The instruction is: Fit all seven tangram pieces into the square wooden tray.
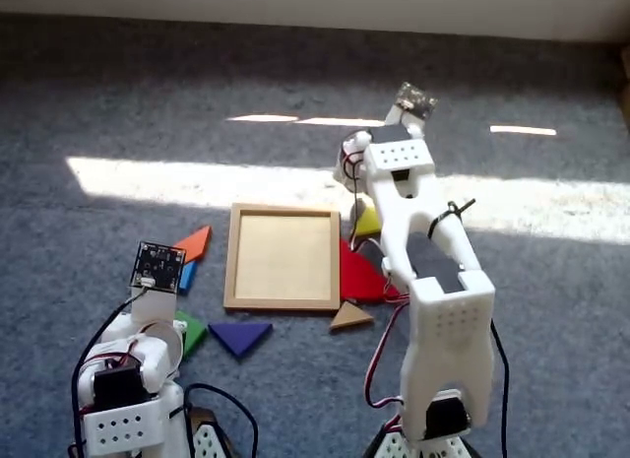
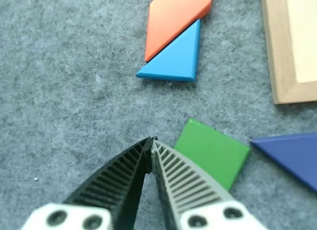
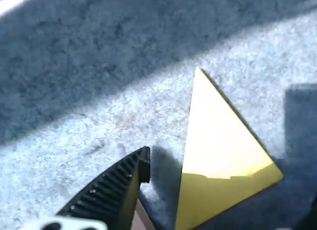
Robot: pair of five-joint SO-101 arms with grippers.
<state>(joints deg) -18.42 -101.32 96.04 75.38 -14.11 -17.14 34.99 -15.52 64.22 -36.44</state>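
The square wooden tray (image 1: 283,258) lies empty in the middle of the carpet. My left gripper (image 2: 150,142) is shut with nothing in it, its tips just beside the green square (image 2: 213,153). Past it lie a light blue triangle (image 2: 173,62) and an orange parallelogram (image 2: 176,17), touching edge to edge. A dark blue triangle (image 2: 292,153) lies near the tray's corner (image 2: 277,57). My right gripper (image 3: 223,185) is open low over the yellow triangle (image 3: 218,151), with one ribbed finger (image 3: 124,185) beside its edge. A red triangle (image 1: 362,274) and a tan triangle (image 1: 350,316) lie right of the tray.
Everything sits on grey-blue carpet crossed by a bright band of sunlight (image 1: 197,177) behind the tray. The right arm (image 1: 433,281) stretches over the pieces on the tray's right side. Open carpet lies to the far left and far right.
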